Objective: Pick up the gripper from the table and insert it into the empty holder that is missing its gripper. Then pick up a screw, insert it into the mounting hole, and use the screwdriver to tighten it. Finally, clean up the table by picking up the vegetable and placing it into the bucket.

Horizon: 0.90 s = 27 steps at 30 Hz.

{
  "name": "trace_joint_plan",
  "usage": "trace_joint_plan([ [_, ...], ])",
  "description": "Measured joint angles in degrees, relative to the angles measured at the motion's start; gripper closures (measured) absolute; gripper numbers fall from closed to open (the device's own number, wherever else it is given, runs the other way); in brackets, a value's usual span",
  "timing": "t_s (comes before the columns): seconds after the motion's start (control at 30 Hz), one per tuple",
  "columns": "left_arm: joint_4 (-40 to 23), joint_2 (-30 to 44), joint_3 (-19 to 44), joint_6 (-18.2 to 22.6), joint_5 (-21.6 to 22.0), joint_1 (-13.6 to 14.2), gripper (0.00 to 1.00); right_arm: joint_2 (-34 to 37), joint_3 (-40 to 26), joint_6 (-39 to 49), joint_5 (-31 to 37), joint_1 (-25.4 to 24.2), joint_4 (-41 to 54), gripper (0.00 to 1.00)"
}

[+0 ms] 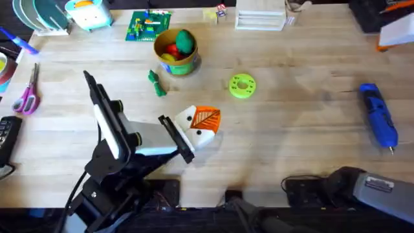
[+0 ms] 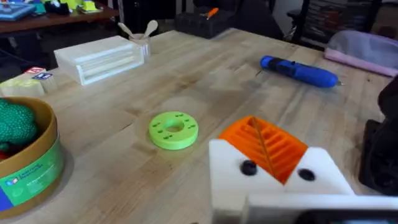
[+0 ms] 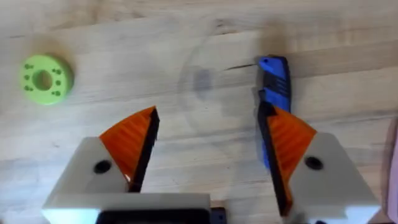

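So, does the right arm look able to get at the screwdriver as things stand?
Probably yes. The right gripper is open, and in its wrist view the blue screwdriver lies on bare table by its fingers. Overhead, nothing sits around the screwdriver on the right side.

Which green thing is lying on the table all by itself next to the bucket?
The small dark green vegetable, long and thin, left of the bucket. The rounder green one sits inside; the lime disc is flat, farther right.
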<state>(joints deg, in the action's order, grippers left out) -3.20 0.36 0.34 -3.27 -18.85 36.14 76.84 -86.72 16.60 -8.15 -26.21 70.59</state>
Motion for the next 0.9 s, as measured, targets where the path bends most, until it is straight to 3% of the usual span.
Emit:
trace_joint_plan([
  [0.2,0.0,0.0,0.0,0.0,0.0,0.0,0.990,6.5,0.0,1.5,3.9,-5.2,-0.8,0.047],
  [0.5,0.0,0.0,0.0,0.0,0.0,0.0,0.990,14.0,0.1,12.4,6.8,-6.5,-0.4,0.048],
  [0.9,0.0,0.0,0.0,0.0,0.0,0.0,0.990,24.7,1.1,16.4,11.0,-12.6,-2.6,0.047],
])
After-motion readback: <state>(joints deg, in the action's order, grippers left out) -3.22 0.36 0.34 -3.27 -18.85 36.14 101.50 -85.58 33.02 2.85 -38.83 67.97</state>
